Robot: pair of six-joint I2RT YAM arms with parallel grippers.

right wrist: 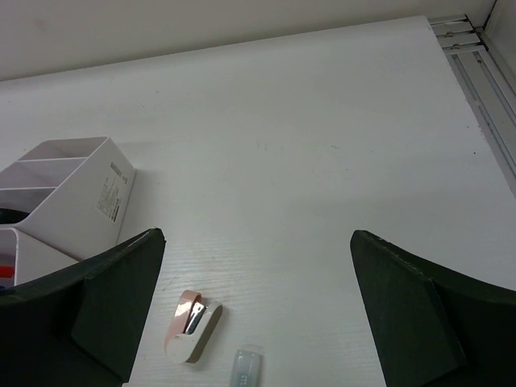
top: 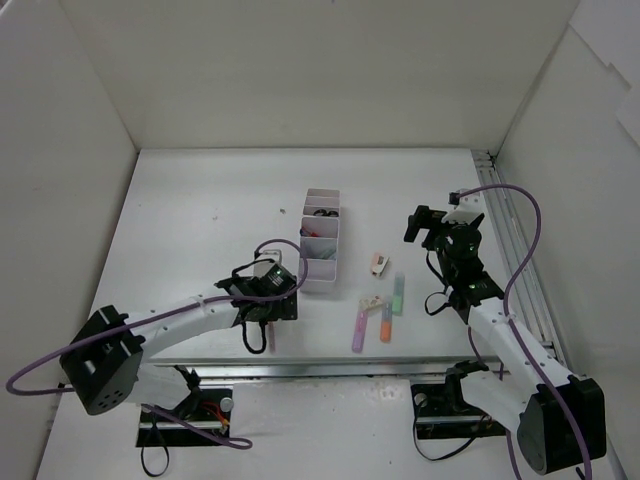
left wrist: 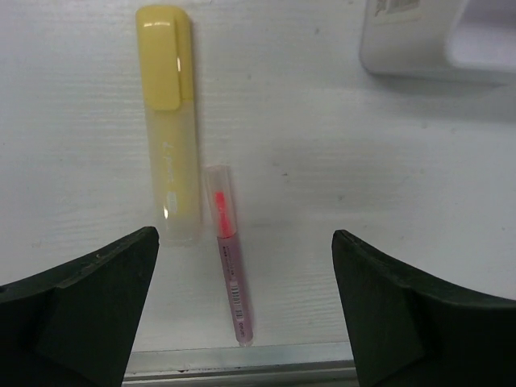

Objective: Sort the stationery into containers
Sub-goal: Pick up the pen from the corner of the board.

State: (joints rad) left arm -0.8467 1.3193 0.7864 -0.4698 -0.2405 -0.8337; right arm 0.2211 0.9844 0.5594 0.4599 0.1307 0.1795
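We look down on a white worktop (top: 200, 220). On it stands a white organiser tray (top: 321, 240) with its 6 compartments in a row running away from the arms. To the tray's right lies a small white-pink stapler (top: 379, 264), with a second small pale piece (top: 372, 301) nearer us. Near these lie a green highlighter (top: 398, 293), a purple highlighter (top: 358, 328) and an orange highlighter (top: 386, 324). Left of the tray's near end, a yellow highlighter (left wrist: 169, 121) lies just beside a thin pink pen (left wrist: 230, 254), close to the worktop's near edge.
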